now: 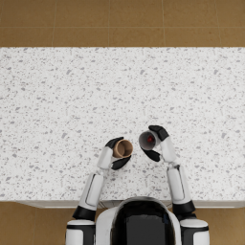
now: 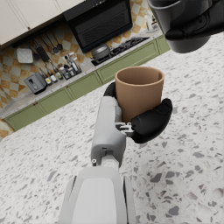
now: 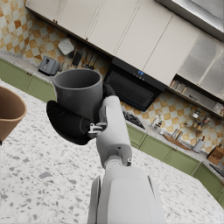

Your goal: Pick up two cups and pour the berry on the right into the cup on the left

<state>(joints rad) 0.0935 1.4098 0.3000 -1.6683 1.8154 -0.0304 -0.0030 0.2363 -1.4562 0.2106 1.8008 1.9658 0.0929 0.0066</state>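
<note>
Holding both cups clear of the counter [image 1: 57, 95], the robot looks set for the pour. The left hand [image 1: 116, 154] is wrapped around the brown cup [image 1: 123, 149], which stands upright with its mouth open and nothing visible inside. The right hand [image 1: 159, 142] clasps the grey cup [image 1: 148, 140], and the red berry [image 1: 150, 139] sits inside it, seen from the head view. The grey cup is just beside the brown one, towards the right hand, with a small gap between the rims; from the left wrist view it hangs higher than the brown cup.

The likely trouble is the berry missing the mouth: if the grey cup tips while its lip is short of the brown rim, the berry could drop into the gap and roll off across the counter. A knock between rims could also jolt either grasp.

Beyond both hands the counter lies open, while its near edge runs close behind the forearms.
</note>
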